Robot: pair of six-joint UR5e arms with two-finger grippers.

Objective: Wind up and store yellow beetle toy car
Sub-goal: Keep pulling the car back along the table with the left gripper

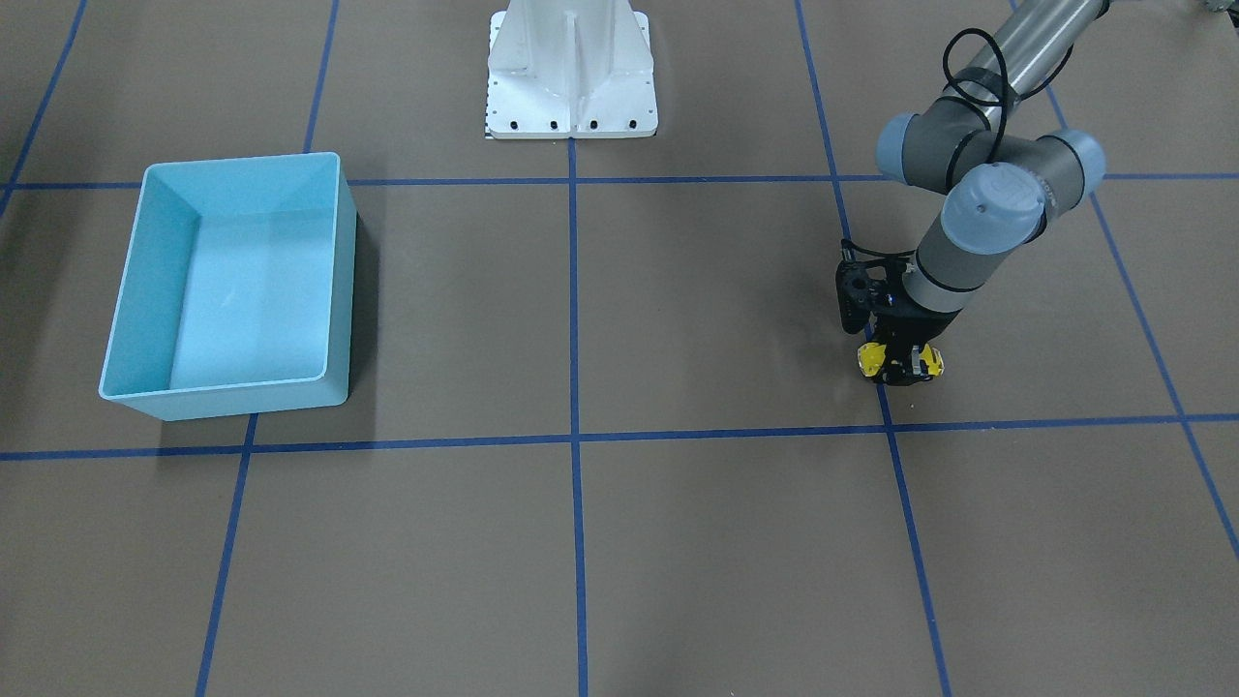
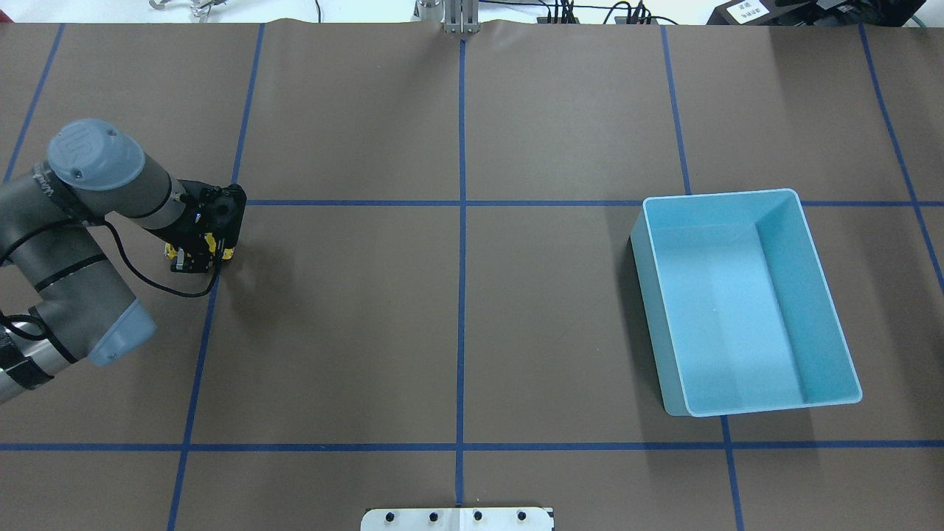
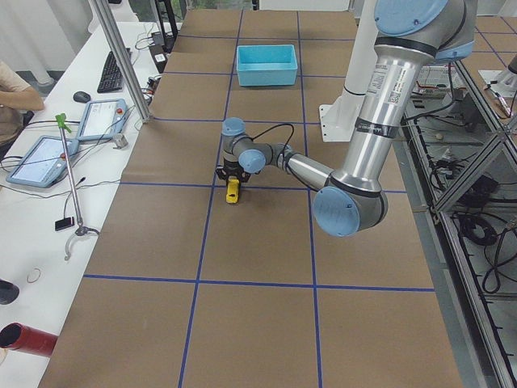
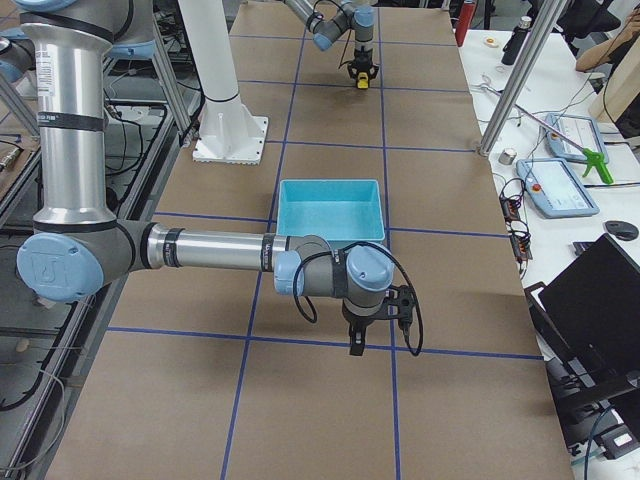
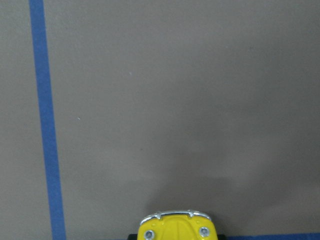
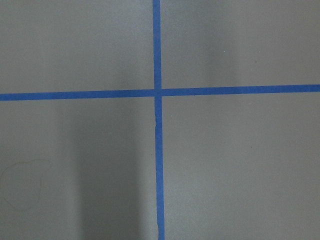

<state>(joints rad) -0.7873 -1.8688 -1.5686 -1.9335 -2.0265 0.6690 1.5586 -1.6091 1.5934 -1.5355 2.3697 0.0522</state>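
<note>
The yellow beetle toy car (image 1: pixel 871 358) is at the table surface on a blue tape line, between the fingers of my left gripper (image 1: pixel 900 366), which is shut on it from above. Yellow shows on both sides of the black fingers, also in the overhead view (image 2: pixel 169 253). One rounded end of the car fills the bottom of the left wrist view (image 5: pixel 176 227). The light blue bin (image 1: pixel 242 160) stands empty far across the table. My right gripper (image 4: pixel 355 345) points down over a tape crossing near the bin (image 4: pixel 330 185); it is open.
The robot's white base (image 1: pixel 571 77) stands at the middle of the table's robot-side edge. Blue tape lines (image 2: pixel 462 221) divide the brown table into squares. Operators' tablets and cables lie beyond the table's far side (image 3: pixel 48 158).
</note>
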